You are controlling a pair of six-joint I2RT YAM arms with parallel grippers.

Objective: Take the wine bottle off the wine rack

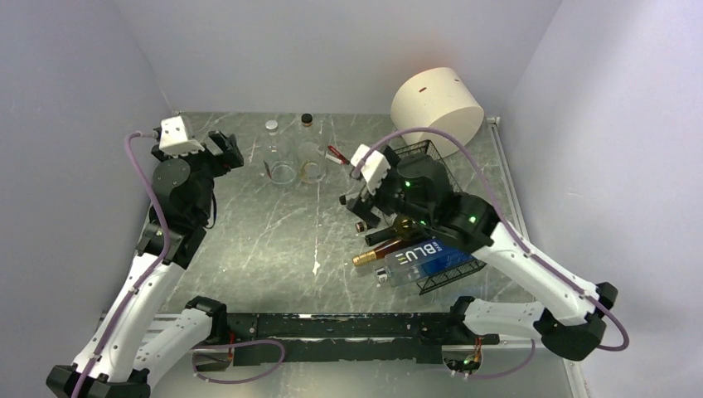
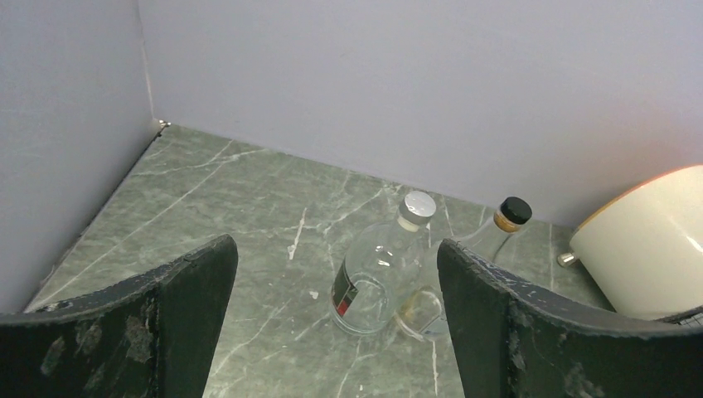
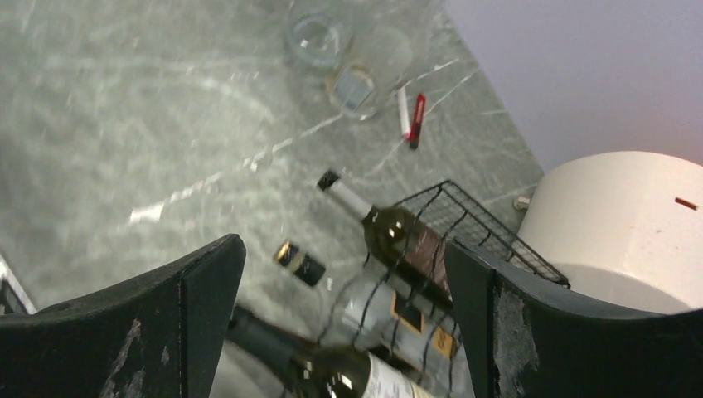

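Note:
The black wire wine rack (image 1: 452, 274) sits at the right of the table, with several bottles lying in it, necks pointing left. In the right wrist view I see a wine bottle with a pale neck and black cap (image 3: 365, 211), a neck with a black-and-gold cap (image 3: 300, 264), and a dark bottle (image 3: 332, 365) low down behind the rack's wire (image 3: 472, 220). A blue-labelled bottle (image 1: 423, 257) lies nearest the front. My right gripper (image 1: 358, 211) (image 3: 341, 249) hangs open above the necks, holding nothing. Far left, my left gripper (image 1: 225, 149) (image 2: 336, 245) is open and empty.
Two clear glass bottles (image 2: 377, 278) (image 2: 514, 214) stand at the back middle of the table. A big cream cylinder (image 1: 437, 108) stands behind the rack at the back right. A red-and-white pen-like item (image 3: 412, 116) lies near the glass bottles. Walls close in the left, back and right.

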